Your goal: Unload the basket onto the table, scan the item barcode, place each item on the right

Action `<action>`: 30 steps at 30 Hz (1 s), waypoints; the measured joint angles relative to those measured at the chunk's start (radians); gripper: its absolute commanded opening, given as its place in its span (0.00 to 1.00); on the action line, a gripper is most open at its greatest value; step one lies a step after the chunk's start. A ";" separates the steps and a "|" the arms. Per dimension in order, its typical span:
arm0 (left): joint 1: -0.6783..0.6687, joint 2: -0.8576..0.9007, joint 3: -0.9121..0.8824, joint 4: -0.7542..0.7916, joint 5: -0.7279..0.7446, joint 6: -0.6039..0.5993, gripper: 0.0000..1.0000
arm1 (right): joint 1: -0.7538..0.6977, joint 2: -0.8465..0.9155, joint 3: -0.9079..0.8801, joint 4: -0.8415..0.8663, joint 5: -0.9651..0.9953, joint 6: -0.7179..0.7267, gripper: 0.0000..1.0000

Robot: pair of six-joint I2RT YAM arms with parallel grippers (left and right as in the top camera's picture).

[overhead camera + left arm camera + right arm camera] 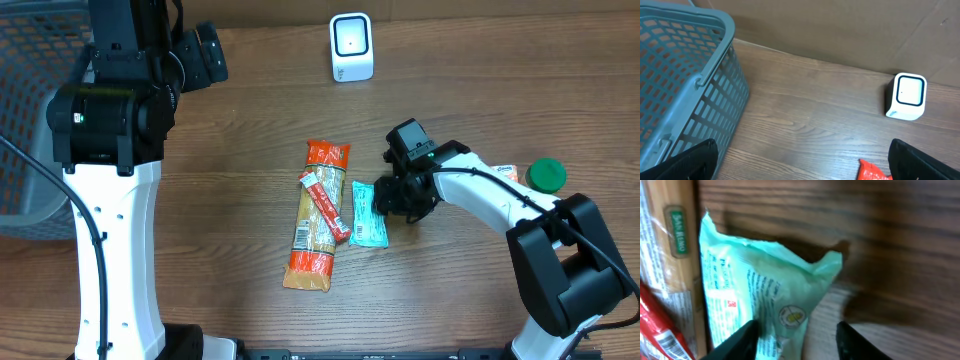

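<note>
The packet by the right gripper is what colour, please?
Mint green packet, clearest in the right wrist view.

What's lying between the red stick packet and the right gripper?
Only the mint-green packet lies there, shown in the overhead view; its edge reaches the right gripper.

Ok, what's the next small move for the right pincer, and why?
Probably close the right pincer on the green packet: its fingers stand apart astride the packet's crumpled edge, and the packet lies on the table, away from the white scanner.
</note>
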 measured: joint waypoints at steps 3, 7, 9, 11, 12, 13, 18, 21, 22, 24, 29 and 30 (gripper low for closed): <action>0.000 0.000 0.000 0.000 0.000 0.000 1.00 | 0.000 -0.001 -0.013 0.037 -0.013 0.013 0.17; 0.000 0.000 0.000 0.000 0.000 0.000 1.00 | 0.000 -0.008 -0.016 0.038 -0.021 0.021 0.04; 0.000 0.000 0.000 0.000 0.000 0.000 1.00 | -0.001 -0.012 -0.016 0.030 -0.013 0.021 0.04; 0.000 0.000 0.000 0.000 0.000 0.000 1.00 | -0.004 -0.016 -0.016 0.019 0.003 0.021 0.04; 0.000 0.000 0.000 0.000 0.000 0.000 1.00 | -0.013 -0.020 -0.016 0.005 0.019 0.021 0.04; 0.000 0.000 0.000 0.000 0.000 0.000 1.00 | -0.023 -0.023 -0.016 -0.004 0.027 0.020 0.04; 0.000 0.000 0.000 0.000 0.000 0.000 1.00 | -0.109 -0.027 -0.016 -0.016 0.056 -0.016 0.07; 0.000 0.000 0.000 0.000 0.000 0.000 1.00 | -0.139 -0.027 -0.016 -0.026 0.061 -0.052 0.09; 0.000 0.000 0.000 0.000 0.000 0.000 1.00 | -0.148 -0.028 -0.016 -0.033 0.062 -0.066 0.09; 0.000 0.000 0.000 0.000 0.000 0.000 1.00 | -0.163 -0.028 -0.013 -0.049 0.065 -0.086 0.09; 0.000 0.000 0.000 0.000 0.000 0.000 1.00 | -0.189 -0.027 0.016 -0.127 0.091 -0.137 0.16; 0.000 0.000 0.000 0.000 0.000 0.000 1.00 | -0.193 -0.027 0.028 -0.150 0.099 -0.142 0.20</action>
